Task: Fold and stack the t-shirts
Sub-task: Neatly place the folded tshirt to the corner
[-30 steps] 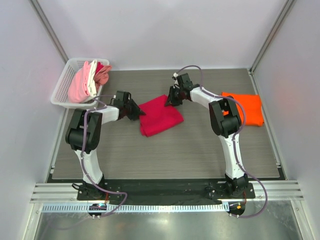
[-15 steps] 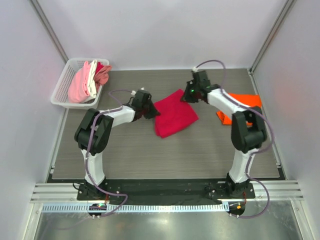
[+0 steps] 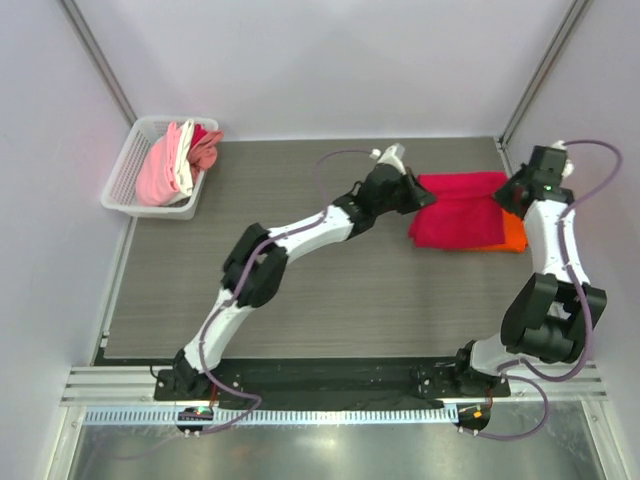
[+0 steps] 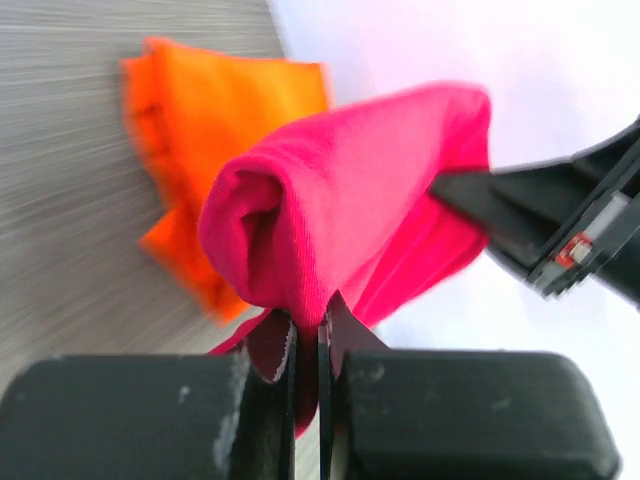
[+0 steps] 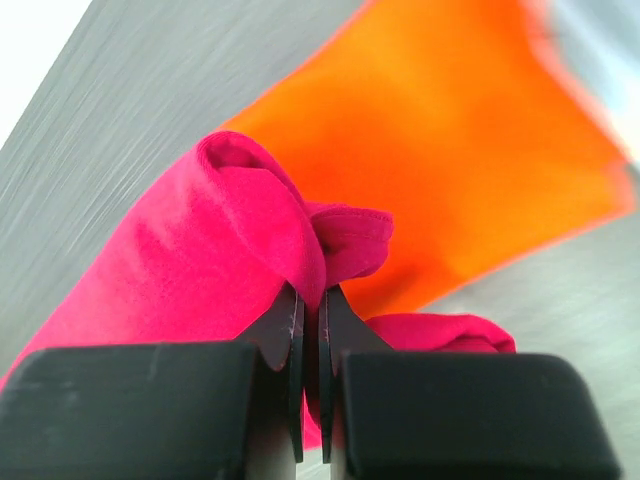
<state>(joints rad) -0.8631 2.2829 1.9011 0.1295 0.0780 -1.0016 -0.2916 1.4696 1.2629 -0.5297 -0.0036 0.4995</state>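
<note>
The folded crimson t-shirt (image 3: pixel 458 211) hangs stretched between both grippers at the back right, over the folded orange t-shirt (image 3: pixel 513 235), of which only a strip shows in the top view. My left gripper (image 3: pixel 418 193) is shut on the crimson shirt's left edge (image 4: pixel 330 200). My right gripper (image 3: pixel 512 193) is shut on its right edge (image 5: pixel 200 250). The orange shirt lies flat on the table under it in the left wrist view (image 4: pixel 215 110) and in the right wrist view (image 5: pixel 470 150). The right gripper's body shows in the left wrist view (image 4: pixel 560 225).
A white basket (image 3: pixel 128 165) at the back left holds pink, white and red shirts (image 3: pixel 172 160). The right wall post (image 3: pixel 535 70) stands close behind the right gripper. The left arm stretches diagonally across the grey table (image 3: pixel 300 290).
Both grippers carried the crimson shirt from the table's middle to the right; it now covers most of the orange shirt. The left arm has stretched far out.
</note>
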